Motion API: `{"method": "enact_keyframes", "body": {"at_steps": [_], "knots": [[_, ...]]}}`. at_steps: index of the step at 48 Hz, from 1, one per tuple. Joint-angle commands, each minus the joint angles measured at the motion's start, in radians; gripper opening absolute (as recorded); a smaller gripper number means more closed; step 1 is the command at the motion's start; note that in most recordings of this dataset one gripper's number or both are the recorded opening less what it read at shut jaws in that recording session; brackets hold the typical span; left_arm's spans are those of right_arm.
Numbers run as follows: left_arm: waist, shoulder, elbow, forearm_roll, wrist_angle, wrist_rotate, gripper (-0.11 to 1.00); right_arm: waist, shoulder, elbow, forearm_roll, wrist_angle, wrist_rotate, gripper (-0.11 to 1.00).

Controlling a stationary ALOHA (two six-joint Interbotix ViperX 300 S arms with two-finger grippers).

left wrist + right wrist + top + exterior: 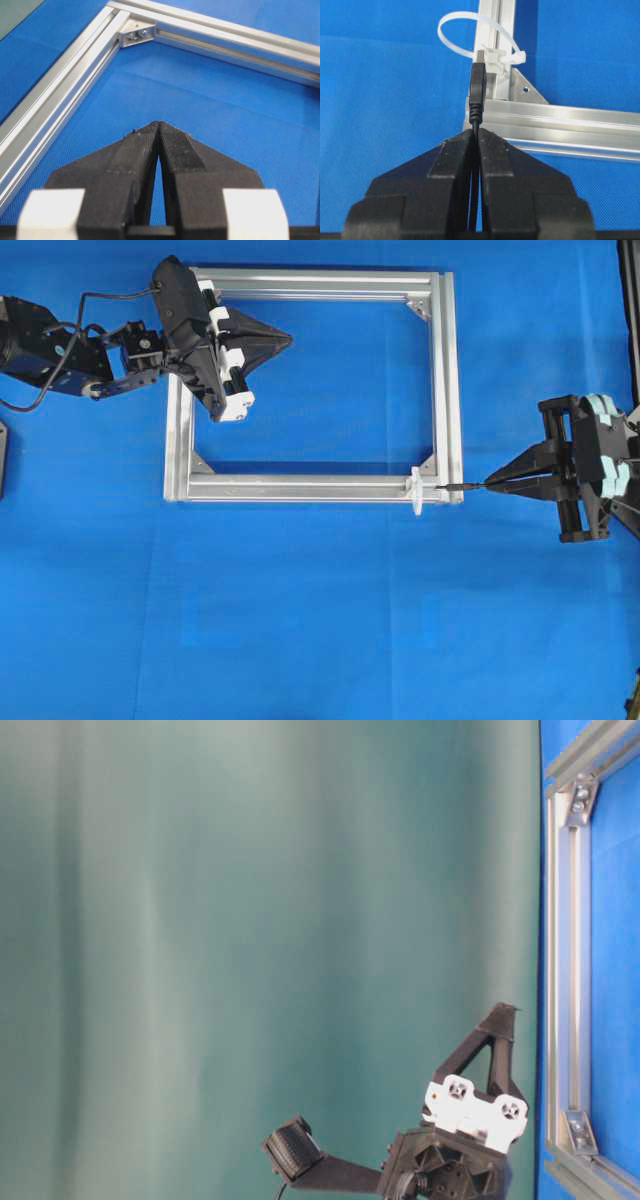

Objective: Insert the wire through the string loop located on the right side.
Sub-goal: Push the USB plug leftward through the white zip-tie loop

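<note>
Blue cloth (320, 620) covers table. Right gripper (478, 134) clamped on wire (477, 92), plug pointing at loop (470, 35), tip just short of it, over frame's (300, 488) lower-right corner in overhead view. Loop sits on frame's near bar. Left gripper (158, 127) closed, empty, above cloth inside frame, upper-left corner.

From above I see my right gripper (492, 483) pinched shut on the wire (462, 484) — its plug tip lies across the aluminium frame (447, 380) at the lower right corner, just beside the white string loop (415, 490). My left gripper (285, 339) hovers shut inside the frame's upper left — holding nothing.
</note>
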Motion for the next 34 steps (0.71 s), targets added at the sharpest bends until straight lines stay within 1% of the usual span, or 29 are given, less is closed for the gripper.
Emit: {"method": "enact_keyframes", "body": {"at_steps": [1, 10, 23, 34], "knots": [[-0.003, -0.029, -0.008, 0.003, -0.005, 0.003, 0.00, -0.002, 0.005, -0.011, 0.002, -0.009, 0.003, -0.04], [-0.003, -0.029, -0.008, 0.003, -0.005, 0.002, 0.00, -0.002, 0.040, -0.015, 0.005, -0.031, 0.005, -0.04], [-0.003, -0.031, -0.008, 0.003, -0.005, 0.002, 0.00, -0.002, 0.143, -0.035, 0.009, -0.161, 0.006, -0.04], [-0.006, -0.029, -0.008, 0.003, -0.005, 0.002, 0.00, -0.002, 0.259, -0.083, 0.012, -0.241, 0.006, -0.04]]}}
